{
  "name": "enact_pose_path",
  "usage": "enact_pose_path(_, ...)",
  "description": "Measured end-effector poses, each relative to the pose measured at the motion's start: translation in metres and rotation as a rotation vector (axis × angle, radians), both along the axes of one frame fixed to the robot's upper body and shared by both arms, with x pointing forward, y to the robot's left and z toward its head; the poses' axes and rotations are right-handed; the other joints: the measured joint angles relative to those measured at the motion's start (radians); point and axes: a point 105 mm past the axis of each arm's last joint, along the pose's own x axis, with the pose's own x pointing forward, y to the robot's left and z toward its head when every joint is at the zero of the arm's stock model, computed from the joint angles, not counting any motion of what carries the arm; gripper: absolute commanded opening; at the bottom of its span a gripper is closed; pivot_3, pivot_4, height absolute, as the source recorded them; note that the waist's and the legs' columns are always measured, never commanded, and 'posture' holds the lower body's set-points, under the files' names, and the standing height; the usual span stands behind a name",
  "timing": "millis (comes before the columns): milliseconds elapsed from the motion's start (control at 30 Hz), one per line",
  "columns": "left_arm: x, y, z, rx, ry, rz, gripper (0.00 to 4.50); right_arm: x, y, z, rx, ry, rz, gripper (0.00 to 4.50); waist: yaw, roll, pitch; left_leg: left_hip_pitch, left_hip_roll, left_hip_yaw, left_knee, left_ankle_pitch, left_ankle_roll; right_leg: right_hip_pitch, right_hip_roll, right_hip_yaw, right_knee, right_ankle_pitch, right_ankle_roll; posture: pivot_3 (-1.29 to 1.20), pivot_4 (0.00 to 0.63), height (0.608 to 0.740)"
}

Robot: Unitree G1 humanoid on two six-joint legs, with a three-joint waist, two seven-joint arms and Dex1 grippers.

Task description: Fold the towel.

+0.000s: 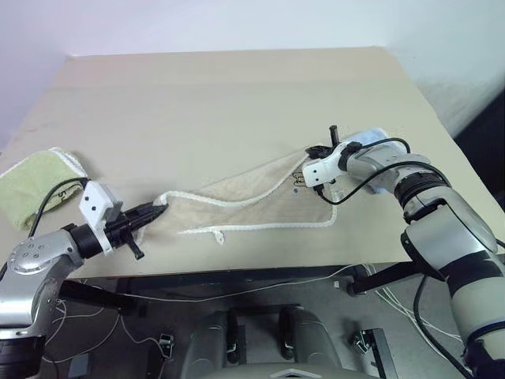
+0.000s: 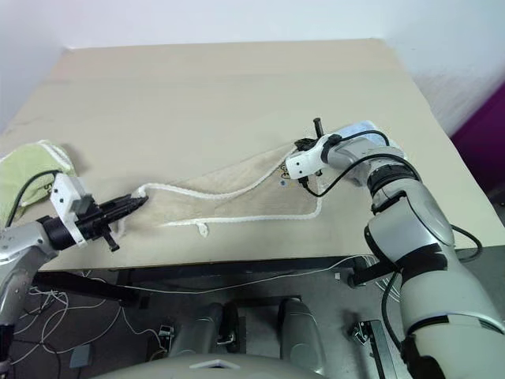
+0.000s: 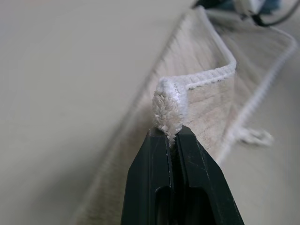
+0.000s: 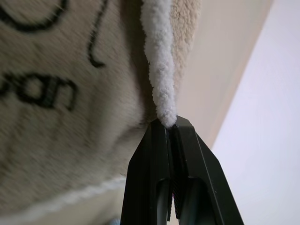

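Both grippers are clamped on the towel now, the left gripper pinching one corner, the right gripper the other, the cloth stretched between them near the table's front edge. No fold made yet; all of it is ahead.

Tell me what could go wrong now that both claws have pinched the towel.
1. Both grips look thin: the left claw and the right claw each hold just the white edging of the beige towel, so a sharp pull might slip a corner free.
2. The towel is bunched and twisted between them, so a fold may come out crooked.
3. The green towel lies near the left arm and could get snagged.
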Motion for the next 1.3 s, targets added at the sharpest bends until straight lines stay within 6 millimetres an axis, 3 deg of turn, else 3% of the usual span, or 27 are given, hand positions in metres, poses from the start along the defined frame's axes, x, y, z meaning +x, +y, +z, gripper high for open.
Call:
enact_pose_path(133,0.043,0.039,0.055,-0.111,-0.173,0.223,0.00,0.007,-0.005,0.053,0.129,-0.090,-0.032,0.05,-0.003,0.000,0.001,0.001,0.000,0.000,0.001,0.000,0.000,0.000,0.000,0.000,0.001,0.000,0.000,0.00,0.150,0.740)
enact_pose_path(267,0.082,0.055,0.109,-0.234,-0.302,0.326,0.00,0.012,0.005,0.113,0.242,-0.210,-0.033,0.05,-0.003,-0.001,0.001,0.000,0.000,0.000,0.001,0.000,0.000,0.000,0.001,0.000,0.001,0.000,0.001,0.00,0.150,0.740)
enact_pose_path(367,0.110,0.056,0.145,-0.258,-0.372,0.377,0.00,0.013,0.008,0.152,0.298,-0.295,-0.049,0.05,-0.002,-0.001,0.001,0.000,0.000,0.001,0.001,0.000,0.000,0.001,0.001,-0.001,0.001,0.000,0.001,0.00,0.150,0.740)
enact_pose_path(467,0.120,0.053,0.170,-0.281,-0.413,0.374,0.00,0.009,0.005,0.177,0.372,-0.323,-0.050,0.05,-0.004,-0.002,0.001,-0.001,0.000,0.004,0.000,0.000,0.001,0.001,0.001,0.000,0.001,0.000,0.002,0.00,0.150,0.740)
enact_pose_path(567,0.115,0.056,0.183,-0.274,-0.428,0.329,0.00,0.002,0.002,0.189,0.424,-0.292,-0.018,0.05,-0.009,-0.002,0.001,-0.001,0.000,0.007,-0.001,0.000,0.002,0.000,0.000,0.001,0.000,-0.002,0.004,0.00,0.150,0.740)
enact_pose_path(633,0.101,0.059,0.175,-0.227,-0.401,0.249,0.00,-0.008,0.000,0.187,0.453,-0.210,0.042,0.05,-0.019,-0.002,0.001,0.000,0.000,0.008,-0.002,0.000,0.002,0.000,0.000,0.002,0.000,-0.002,0.005,0.00,0.150,0.740)
enact_pose_path(700,0.085,0.061,0.148,-0.190,-0.315,0.165,0.00,-0.018,-0.012,0.171,0.457,-0.106,0.074,0.05,-0.026,-0.002,0.001,0.001,0.000,0.006,-0.002,0.000,0.002,0.001,0.000,0.002,0.000,-0.003,0.006,0.00,0.150,0.740)
enact_pose_path(767,0.063,0.058,0.103,-0.170,-0.170,0.084,0.00,-0.030,-0.018,0.134,0.445,0.053,0.110,0.05,-0.030,-0.002,0.001,0.002,0.000,0.005,-0.001,-0.001,0.003,0.002,0.000,0.003,0.001,-0.003,0.006,0.00,0.150,0.740)
enact_pose_path(867,0.018,0.052,0.033,-0.159,0.087,0.002,0.00,-0.059,-0.030,0.063,0.425,0.354,0.108,0.05,-0.027,-0.002,0.002,0.001,0.001,0.003,0.000,-0.001,0.003,0.000,-0.002,0.003,0.002,-0.003,0.005,0.00,0.150,0.740)
enact_pose_path(933,-0.012,0.045,0.005,-0.130,0.200,-0.035,0.00,-0.087,-0.035,0.027,0.414,0.539,0.100,0.05,-0.017,-0.002,0.002,0.000,0.000,0.002,0.001,-0.002,0.003,0.001,-0.005,0.003,0.001,-0.003,0.005,0.00,0.150,0.740)
enact_pose_path(1000,-0.035,0.038,-0.011,-0.113,0.278,-0.062,0.00,-0.114,-0.040,0.004,0.411,0.685,0.075,0.05,0.000,-0.002,0.002,0.001,0.000,0.001,0.002,-0.003,0.003,0.001,-0.007,0.002,0.001,-0.003,0.005,0.00,0.150,0.740)
enact_pose_path(1133,-0.062,0.040,-0.021,-0.118,0.360,-0.050,0.00,-0.149,-0.043,0.002,0.420,0.824,0.061,0.05,0.018,-0.001,0.002,0.002,0.000,-0.003,0.003,-0.007,0.004,0.001,-0.007,0.001,-0.001,-0.004,-0.003,0.00,0.150,0.740)
enact_pose_path(1300,-0.073,0.046,-0.019,-0.101,0.396,-0.049,0.00,-0.168,-0.040,0.009,0.427,0.909,0.063,0.05,0.029,-0.001,0.001,0.001,0.000,-0.003,0.002,-0.008,0.005,-0.004,-0.007,0.001,-0.002,-0.006,-0.007,0.00,0.150,0.740)
